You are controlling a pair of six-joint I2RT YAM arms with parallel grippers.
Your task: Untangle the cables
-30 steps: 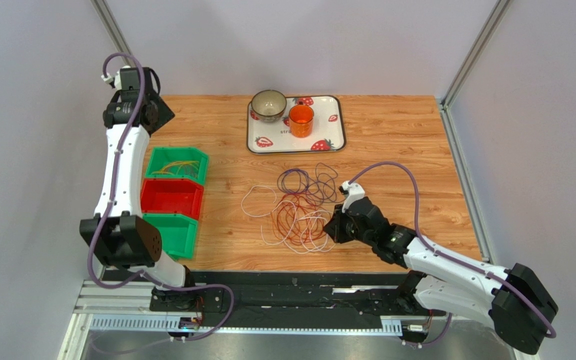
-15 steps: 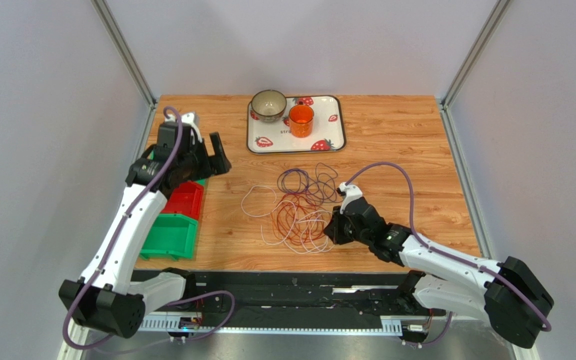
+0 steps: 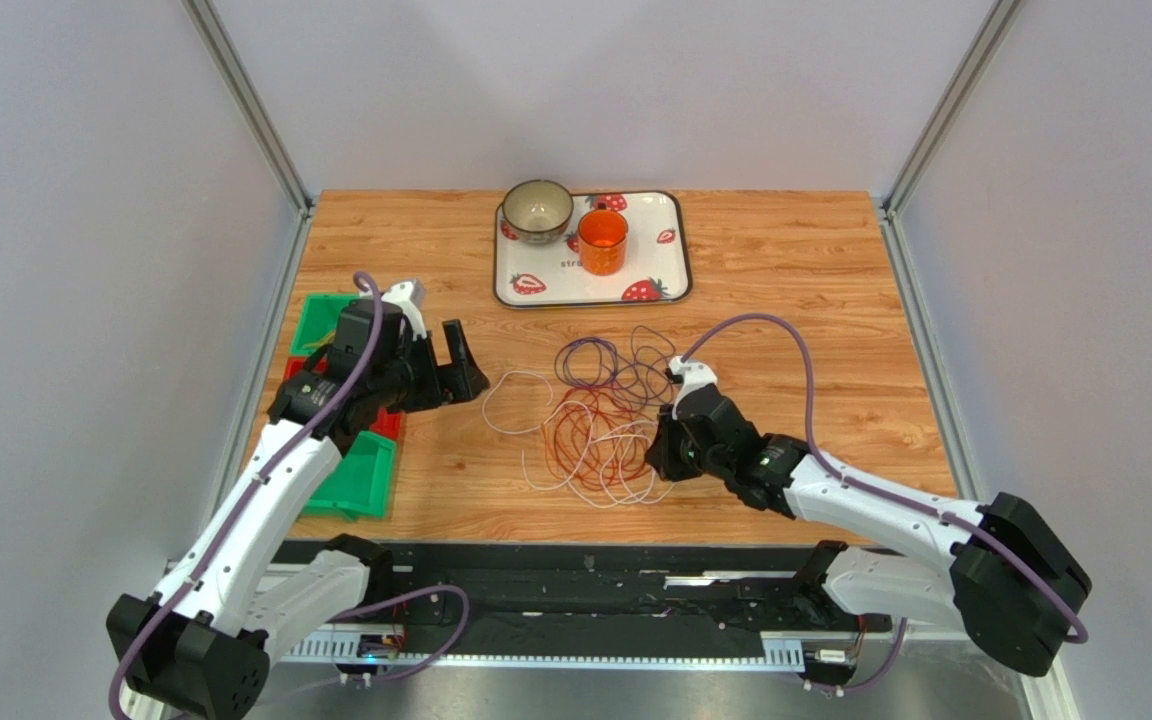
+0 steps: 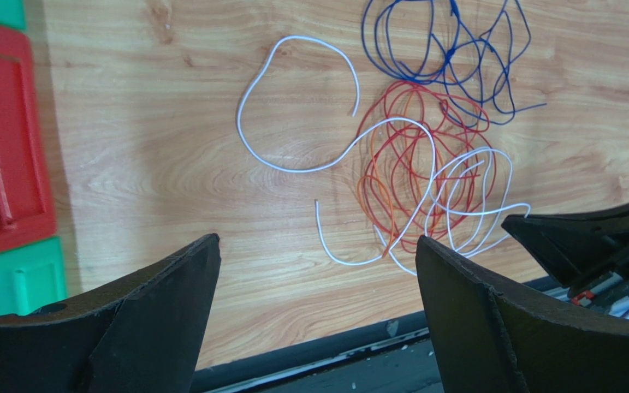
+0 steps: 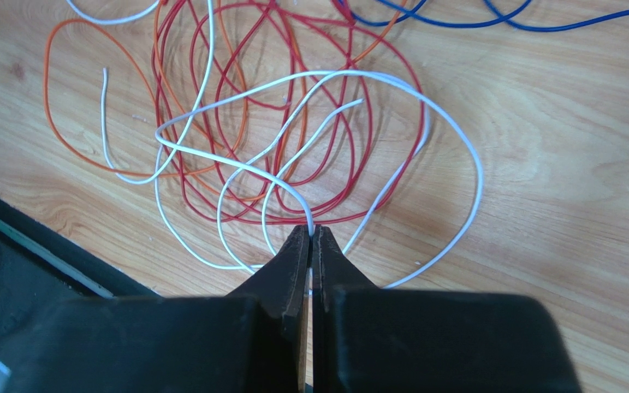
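Note:
The cables (image 3: 597,420) lie in a loose tangle mid-table: a white cable (image 5: 478,168), red loops (image 5: 420,123), an orange cable (image 5: 47,90) and dark blue loops (image 4: 449,57) at the far side. My right gripper (image 3: 662,450) sits at the tangle's right edge. In the right wrist view, the right gripper (image 5: 310,233) is shut on a strand of the white cable. My left gripper (image 3: 462,363) hovers left of the tangle. In the left wrist view, the left gripper (image 4: 316,239) stands wide open with a loose end of the white cable and the tangle's edge showing between its fingers.
A strawberry tray (image 3: 642,252) at the back holds a bowl (image 3: 537,210) and an orange cup (image 3: 602,240). Green bins (image 3: 357,477) and a red bin (image 4: 2,139) line the left edge, partly under the left arm. A black rail (image 4: 359,360) runs along the near edge.
The left arm swung from the back left over the bins down towards the tangle, and its jaws opened wide. The right gripper stayed shut on the white cable, shifting slightly.

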